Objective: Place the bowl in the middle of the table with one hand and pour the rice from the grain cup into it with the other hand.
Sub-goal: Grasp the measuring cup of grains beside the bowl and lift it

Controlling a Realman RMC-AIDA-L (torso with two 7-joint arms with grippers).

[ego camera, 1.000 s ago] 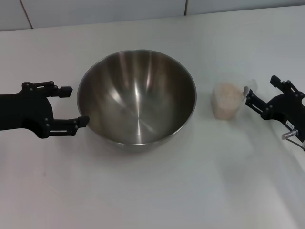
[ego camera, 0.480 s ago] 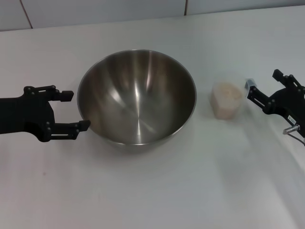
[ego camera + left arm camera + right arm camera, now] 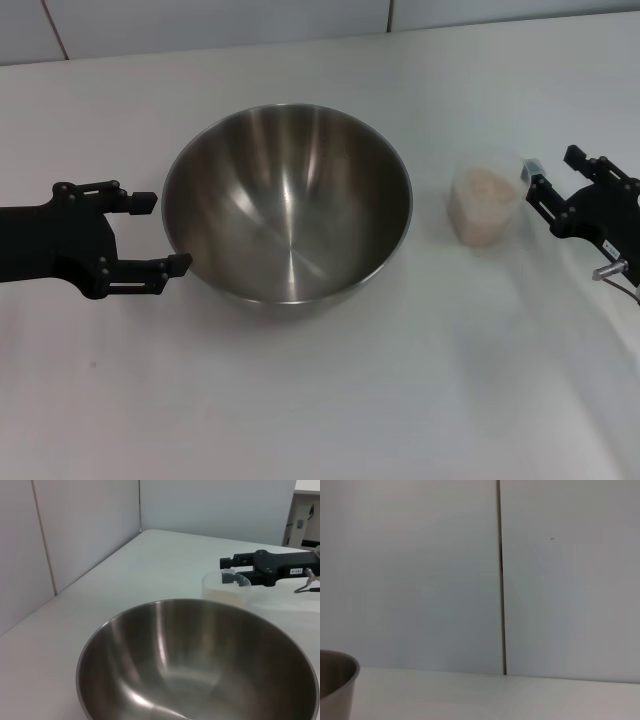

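Note:
The steel bowl [image 3: 287, 200] stands in the middle of the white table [image 3: 320, 400]. It fills the left wrist view [image 3: 200, 665], and its rim shows in the right wrist view [image 3: 335, 677]. My left gripper [image 3: 155, 232] is open just left of the bowl, its near fingertip at the bowl's wall. The clear grain cup [image 3: 485, 200], holding rice [image 3: 487, 186], is upright to the right of the bowl. My right gripper [image 3: 548, 175] is closing on the cup's side handle, which also shows in the left wrist view [image 3: 231, 569].
A pale panelled wall [image 3: 200, 20] runs along the table's far edge and also stands on the right side. A cable [image 3: 615, 275] hangs at my right wrist.
My right gripper closed in on the cup's handle, and the cup shifted slightly right and up with it. My left gripper edged slightly toward the bowl and stayed open.

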